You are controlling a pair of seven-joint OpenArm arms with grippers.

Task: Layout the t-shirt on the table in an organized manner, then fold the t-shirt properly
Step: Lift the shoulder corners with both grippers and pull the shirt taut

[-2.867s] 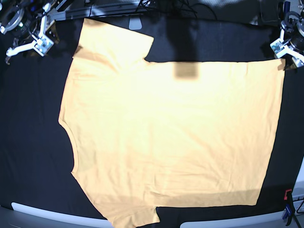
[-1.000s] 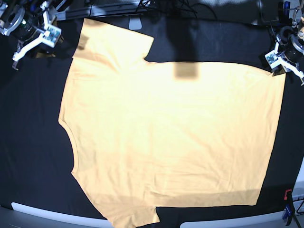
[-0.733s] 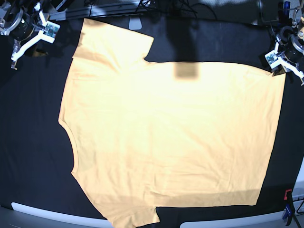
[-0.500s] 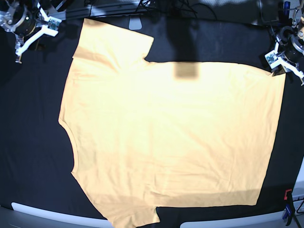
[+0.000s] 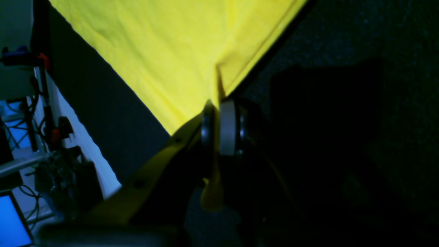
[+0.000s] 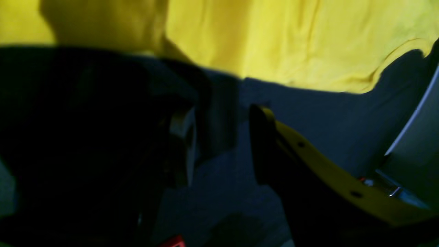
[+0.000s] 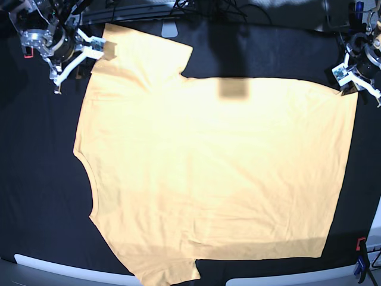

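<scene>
T-shirt [image 7: 214, 173] lies flat on the table [image 7: 36, 179], long axis across the base view. Left gripper [image 5: 219, 113] is clamped on its hem corner. Right gripper [image 6: 223, 137], jaws apart and empty, hovers just beside the sleeve, nearer that end.

The right end effector [image 7: 77, 56] has pale white-grey fingers [image 7: 86, 51] on a round dark and silver wrist, with a small red mark at its side. Close up, a finger [image 6: 329, 178] is yellow on its flat side, dotted with dark screw holes, with a black inner edge. The left end effector [image 5: 219, 125] has narrow, straight-sided grey fingertips [image 5: 227, 127] and a matching yellow finger.
</scene>
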